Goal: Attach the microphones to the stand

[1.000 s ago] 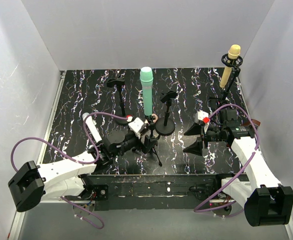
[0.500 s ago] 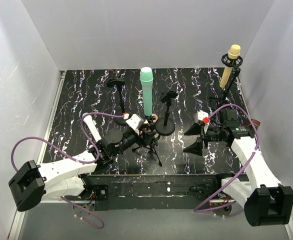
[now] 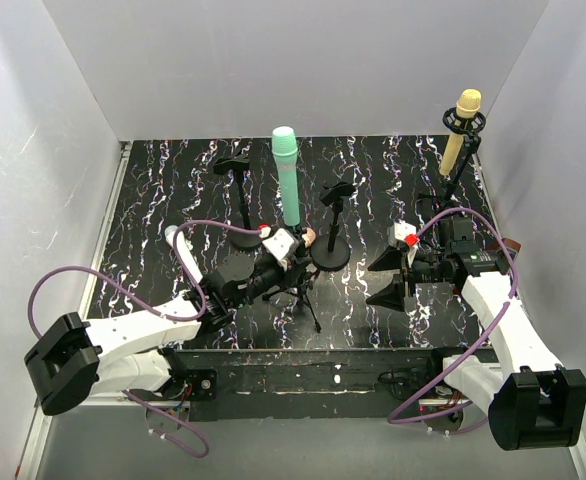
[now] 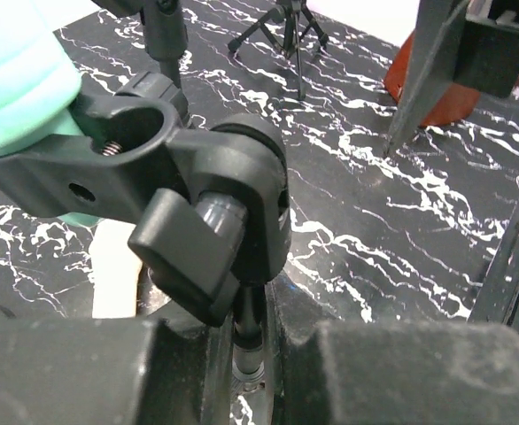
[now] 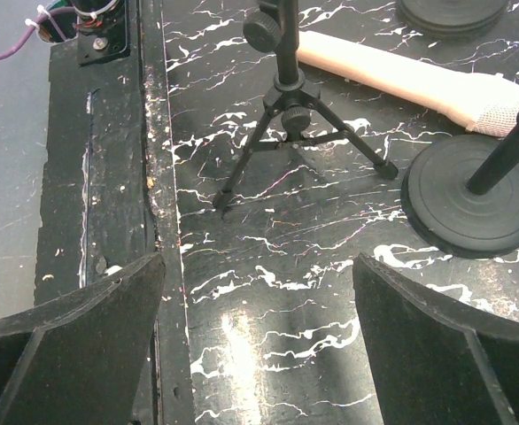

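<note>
Teal-green microphone (image 3: 287, 185) is sitting in the black clip (image 4: 82, 173) at the top of the tripod stand (image 5: 288, 115), near the middle of the table (image 3: 153, 190). It is leaning back and to the left, head up. Left gripper (image 3: 291, 252) is reaching in low at that stand. In the wrist view its fingers (image 4: 73, 372) are clamping on the stand's thin stem just under the clip joint, one pad on each side with no gap showing.

Yellow-tan microphone (image 3: 460, 135) is standing clipped in another stand (image 3: 453, 180) at the far right corner, head up and tilted slightly right.

Peach-pink microphone (image 5: 392, 75) is lying flat on the table just behind the tripod legs. Its mesh head is pointing at the round-base stand (image 5: 472, 208) and is just beside that base.

White microphone (image 3: 176, 238) is lying on the table at the left, mostly hidden by the left arm and its purple cable (image 3: 123, 290).

Second round-base stand (image 3: 239, 195) is standing far left of centre with nothing in its clip.

Right gripper (image 5: 259, 345) is hanging over the near right part of the table with jaws spread wide and nothing between them. It is well apart from every microphone.
</note>
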Controlling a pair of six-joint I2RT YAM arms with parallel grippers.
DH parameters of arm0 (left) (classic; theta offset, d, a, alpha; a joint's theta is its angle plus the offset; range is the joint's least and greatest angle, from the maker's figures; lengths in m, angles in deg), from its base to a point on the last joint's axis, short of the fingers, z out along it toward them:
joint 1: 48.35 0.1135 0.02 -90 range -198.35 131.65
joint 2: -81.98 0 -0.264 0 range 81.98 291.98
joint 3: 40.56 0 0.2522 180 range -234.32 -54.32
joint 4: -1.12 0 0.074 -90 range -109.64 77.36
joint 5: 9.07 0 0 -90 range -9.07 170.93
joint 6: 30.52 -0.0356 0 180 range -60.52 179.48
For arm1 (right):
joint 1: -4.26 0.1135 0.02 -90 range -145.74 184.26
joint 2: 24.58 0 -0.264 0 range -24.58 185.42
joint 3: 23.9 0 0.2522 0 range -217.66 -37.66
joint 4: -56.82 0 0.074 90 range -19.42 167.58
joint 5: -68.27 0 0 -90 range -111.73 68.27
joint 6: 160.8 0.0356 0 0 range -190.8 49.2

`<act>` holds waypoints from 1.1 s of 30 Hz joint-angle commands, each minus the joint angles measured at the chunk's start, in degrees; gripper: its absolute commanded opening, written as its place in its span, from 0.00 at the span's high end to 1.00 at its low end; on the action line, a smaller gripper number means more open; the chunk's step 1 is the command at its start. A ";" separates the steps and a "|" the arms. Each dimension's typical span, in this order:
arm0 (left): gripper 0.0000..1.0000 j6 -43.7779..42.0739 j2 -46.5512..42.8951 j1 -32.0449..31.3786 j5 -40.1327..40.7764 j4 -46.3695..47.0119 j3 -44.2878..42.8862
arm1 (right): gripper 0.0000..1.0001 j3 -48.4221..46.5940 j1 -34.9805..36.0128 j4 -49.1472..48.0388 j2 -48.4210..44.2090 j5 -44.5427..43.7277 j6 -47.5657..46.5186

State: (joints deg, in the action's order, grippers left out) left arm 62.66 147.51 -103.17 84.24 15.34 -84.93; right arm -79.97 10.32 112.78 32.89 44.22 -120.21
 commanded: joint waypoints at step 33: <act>1.00 -8.54 -25.98 31.36 -12.11 -23.16 -9.12 | 0.06 -0.50 -0.09 1.05 0.71 -0.74 -1.48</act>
State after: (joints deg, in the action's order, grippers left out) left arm 52.40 124.00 -73.95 71.43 -14.71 -91.81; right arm -79.97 10.32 112.91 33.48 42.91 -120.58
